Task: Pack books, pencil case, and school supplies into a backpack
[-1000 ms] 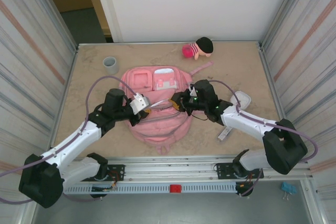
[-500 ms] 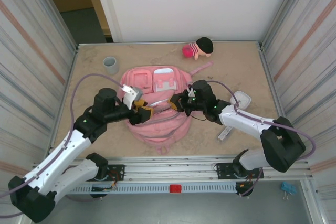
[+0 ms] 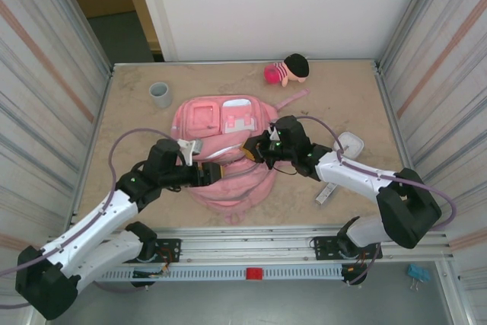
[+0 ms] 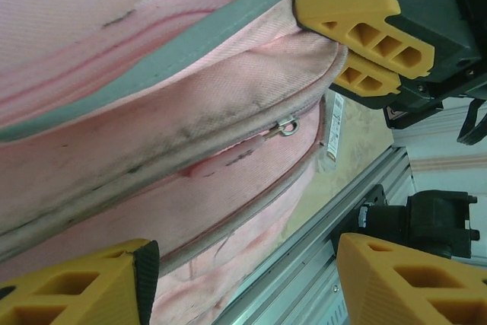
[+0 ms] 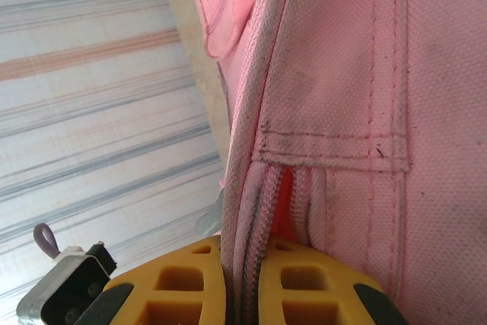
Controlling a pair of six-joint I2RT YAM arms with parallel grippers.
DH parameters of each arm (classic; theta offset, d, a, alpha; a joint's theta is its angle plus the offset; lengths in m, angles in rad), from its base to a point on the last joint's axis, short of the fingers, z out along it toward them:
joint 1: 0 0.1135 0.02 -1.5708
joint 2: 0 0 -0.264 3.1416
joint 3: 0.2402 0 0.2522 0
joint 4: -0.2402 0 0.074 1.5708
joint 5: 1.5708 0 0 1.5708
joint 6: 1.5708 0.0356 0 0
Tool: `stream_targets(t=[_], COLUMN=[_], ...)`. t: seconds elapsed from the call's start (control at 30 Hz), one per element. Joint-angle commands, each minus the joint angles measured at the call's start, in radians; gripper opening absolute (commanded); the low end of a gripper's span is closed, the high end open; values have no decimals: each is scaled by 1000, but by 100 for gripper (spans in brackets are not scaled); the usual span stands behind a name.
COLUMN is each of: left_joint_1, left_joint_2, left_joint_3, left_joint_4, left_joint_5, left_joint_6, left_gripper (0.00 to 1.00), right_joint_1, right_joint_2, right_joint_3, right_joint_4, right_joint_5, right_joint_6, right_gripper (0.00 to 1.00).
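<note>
The pink backpack (image 3: 228, 188) lies flat in the middle of the table (image 3: 129, 127), between the two arms. The right fingers (image 3: 252, 150) are clenched on a thin fold of its zip seam (image 5: 259, 211). This hold looks small: if the arm pulls hard or sideways, I think the fabric can slip out and the opening falls shut. The left fingers (image 3: 204, 176) are spread apart and grasp nothing; they hover just over the backpack, near the small metal zip pull (image 4: 286, 127). The pull is tiny and lies flat on the cloth, so a closing a little off target would catch only fabric. The two pairs of fingers are near each other, so a careless reach could knock them together. A strong tug may also drag the soft backpack over the table instead of opening it. The white box (image 3: 351, 142) and the narrow strip (image 3: 326, 192) lie on the table at the right, outside the backpack.
</note>
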Motion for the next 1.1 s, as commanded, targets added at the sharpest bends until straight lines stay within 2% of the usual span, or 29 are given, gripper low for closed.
stream_targets(t=[0.0,0.13,0.47,0.67,0.73,0.87,1.07], left_joint_1=[-23,-67,-112,-119,-121,-136,-153], left_joint_2=[29,81,101,117,122,132,155], left_joint_3=[10,3,17,35,35,36,58], left_joint_4=[49,115,114,129,171,259,220], left_joint_5=[-21,-55,-236,-259,-230,-201,-274], left_joint_6=[-6,12,110,185,197,200,193], left_gripper=[67,72,75,75,71,53,48], right_joint_1=[25,40,54,55,58,61,63], right_joint_2=[22,35,29,33,35,37,35], right_joint_3=[54,59,52,63,70,73,73], right_joint_4=[52,65,76,78,76,75,76], right_joint_5=[-38,-37,-39,-56,-60,-62,-63], right_joint_6=[-23,-16,-7,-11,-16,-18,-22], right_gripper=[0,0,0,0,0,0,0])
